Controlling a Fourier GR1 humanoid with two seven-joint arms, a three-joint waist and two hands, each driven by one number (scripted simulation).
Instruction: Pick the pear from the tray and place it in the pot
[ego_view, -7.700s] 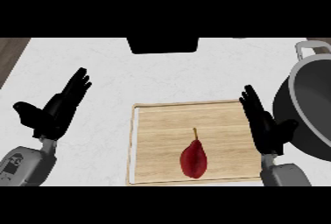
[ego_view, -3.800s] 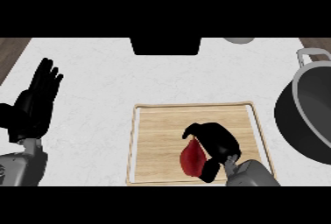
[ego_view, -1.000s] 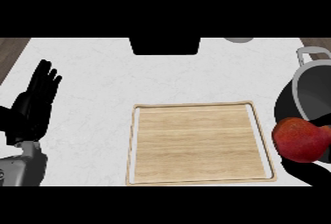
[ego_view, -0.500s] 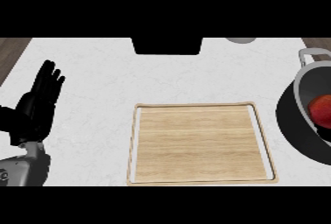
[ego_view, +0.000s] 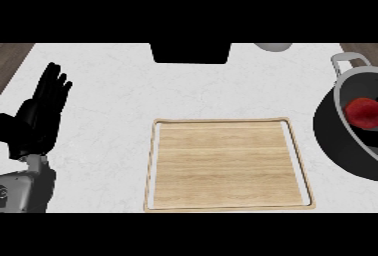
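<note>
Pear, red, lies inside the dark pot at the right edge of the head view, on the pot's far side. Wooden tray sits in the near middle of the white counter. Left hand rests at the left edge, fingers straight and spread wide, holding nothing. The right hand does not show.

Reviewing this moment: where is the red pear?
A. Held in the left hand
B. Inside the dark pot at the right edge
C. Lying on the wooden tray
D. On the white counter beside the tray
B. The red pear shows inside the dark round pot at the view's right edge; the wooden tray carries nothing, and the black left hand rests open, holding nothing.
</note>
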